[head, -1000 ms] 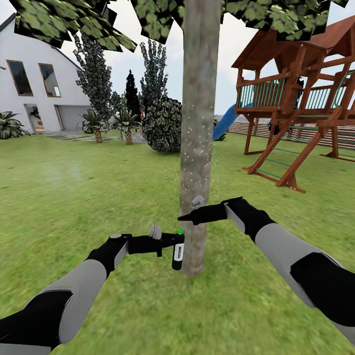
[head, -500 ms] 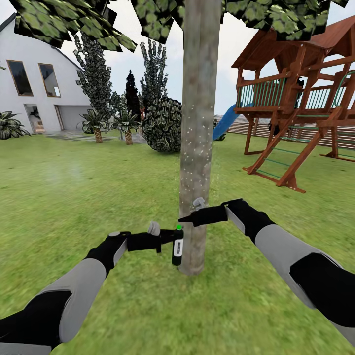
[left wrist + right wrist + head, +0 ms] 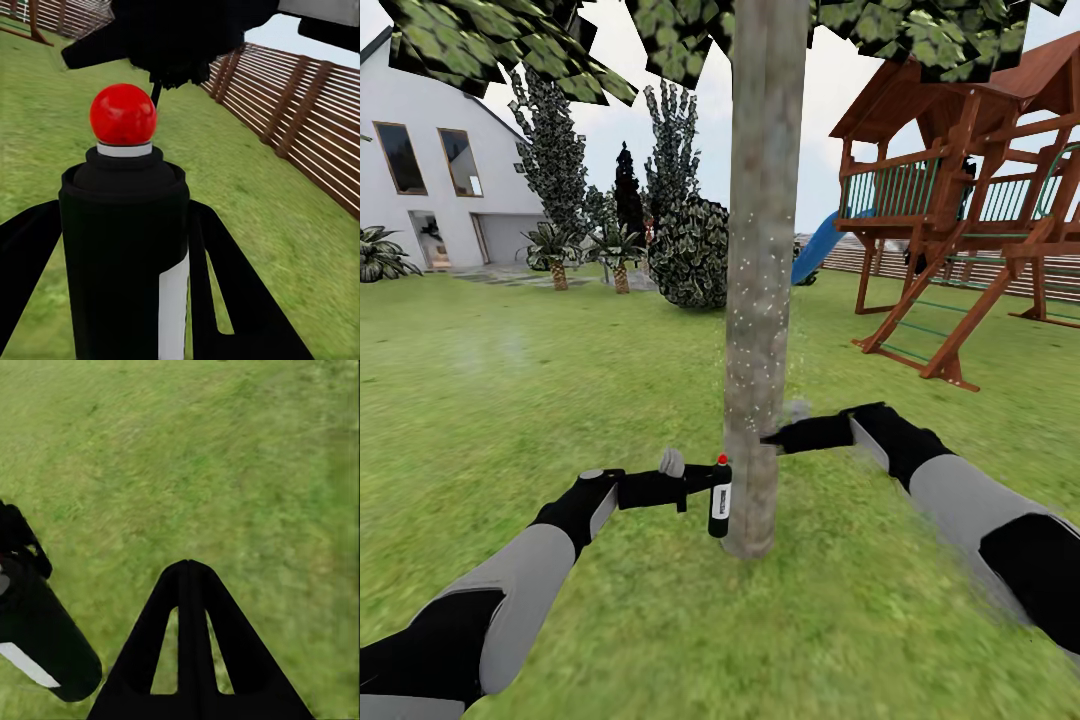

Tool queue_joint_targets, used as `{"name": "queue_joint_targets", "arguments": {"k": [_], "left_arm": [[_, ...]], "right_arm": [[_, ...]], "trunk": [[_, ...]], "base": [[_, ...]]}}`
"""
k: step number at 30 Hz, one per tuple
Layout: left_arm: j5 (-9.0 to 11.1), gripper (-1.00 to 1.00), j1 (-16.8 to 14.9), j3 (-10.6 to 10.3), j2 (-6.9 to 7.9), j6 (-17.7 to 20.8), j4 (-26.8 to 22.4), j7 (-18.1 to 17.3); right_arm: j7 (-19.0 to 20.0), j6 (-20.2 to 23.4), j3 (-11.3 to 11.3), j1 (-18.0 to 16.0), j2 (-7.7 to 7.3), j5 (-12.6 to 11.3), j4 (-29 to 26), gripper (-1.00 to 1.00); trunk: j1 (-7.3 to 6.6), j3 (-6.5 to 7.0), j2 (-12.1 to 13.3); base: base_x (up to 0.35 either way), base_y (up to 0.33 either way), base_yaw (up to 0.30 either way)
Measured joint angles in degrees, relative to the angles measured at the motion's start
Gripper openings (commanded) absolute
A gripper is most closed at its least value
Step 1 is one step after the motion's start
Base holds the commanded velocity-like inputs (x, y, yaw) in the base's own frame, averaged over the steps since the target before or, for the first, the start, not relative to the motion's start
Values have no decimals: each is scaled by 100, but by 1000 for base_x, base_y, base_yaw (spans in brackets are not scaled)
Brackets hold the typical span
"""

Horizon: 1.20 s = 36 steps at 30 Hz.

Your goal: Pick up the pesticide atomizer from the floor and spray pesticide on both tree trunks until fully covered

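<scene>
Since a second ago my right pincer (image 3: pixel 768 438), clenched empty, slid rightward off the black white-labelled pesticide atomizer (image 3: pixel 720 497), whose spot turned from green to red, while my left pincer (image 3: pixel 712 484) grasps it beside the speckled grey-brown tree trunk (image 3: pixel 760 300).

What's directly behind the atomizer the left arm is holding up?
In the head view, the tree trunk stands right behind the pesticide atomizer, speckled with white dots higher up. The bottle covers a strip of low bark, so coverage there cannot be judged.
</scene>
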Motion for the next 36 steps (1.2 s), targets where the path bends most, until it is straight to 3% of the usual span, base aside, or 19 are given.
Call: {"name": "queue_joint_targets", "arguments": {"k": [2, 4, 6, 7, 10, 12, 13, 14, 16, 18, 20, 23, 26, 28, 29, 36], "left_arm": [[0, -100, 0, 2, 0, 0, 0, 0], [0, -100, 1, 10, 1, 0, 1, 0], [0, -100, 1, 17, 0, -1, 1, 1], [0, -100, 1, 19, 2, -1, 2, 1], [-2, -100, 0, 28, 5, -1, 2, 1], [-10, -100, 1, 61, 10, 0, 2, 32], [-14, -100, 3, 94, 15, -4, 0, 138], [-22, -100, 1, 115, 27, -19, 1, 362], [-29, -100, 3, 131, 158, -52, 30, 982], [-38, -100, 2, 133, 284, -99, 111, 1763], [-55, -100, 3, 118, 357, -472, 540, 2694], [-46, -100, 8, 113, 592, -1189, 1484, 4465], [-40, -100, 286, 112, 670, -1362, 1718, 5738], [-25, -100, 436, 121, 651, -1390, 1749, 6057], [-15, -100, 445, 134, 647, -1390, 1749, 6081], [-18, -100, 455, 135, 547, -1390, 1751, 6101]], "right_arm": [[-122, 8, -9, -16, -449, -5, -9, -100], [-152, 14, -12, -30, -781, -10, -18, -100], [-157, 16, -14, -32, -929, -17, -20, -100], [-161, 18, -14, -33, -968, -16, -18, 100], [-174, 13, -14, -33, -1006, -15, -10, 100], [-391, 0, -13, -33, -1018, -14, 88, 100], [-819, -36, -9, -28, -1023, -7, 286, 100], [-1616, -227, 3, -17, -1022, -5, 648, 100], [-3056, -1073, 18, 10, -1013, -31, 1737, 100], [-3665, -1427, 15, 117, -1007, -47, 2337, 100], [-4085, -1522, 5, 402, -1003, -56, 2524, 100], [-4335, -1566, -6, 1012, -1002, -187, 2603, 100], [-4367, -2151, -1, 1794, -992, -498, 2615, 100], [-4369, -2408, -3, 2318, -978, -678, 2628, 100], [-4369, -2425, -3, 2419, -974, -737, 2630, 100], [-4369, -2441, -5, 2504, -903, -856, 2632, 100]], "trunk": [[0, 0, 0], [0, 0, 0], [0, 0, 0], [0, 0, 0], [0, 0, 0], [0, 0, 0], [0, -1, 1], [0, -1, 1], [0, -1, 0], [0, -2, 1], [0, -3, 1], [0, -3, 1], [0, -3, 0], [0, -1, 0], [0, -1, 0], [0, -3, 0]], "base": [[0, 0, 0], [0, 0, 0], [0, 0, 0], [0, 0, 0], [0, 0, 0], [0, 0, 0], [0, 0, 0], [0, 0, 0], [0, 0, 0], [0, 0, 0], [0, 0, 0], [0, 0, 0], [0, 0, 0], [0, 0, 0], [0, 0, 0], [0, 0, 0]]}}
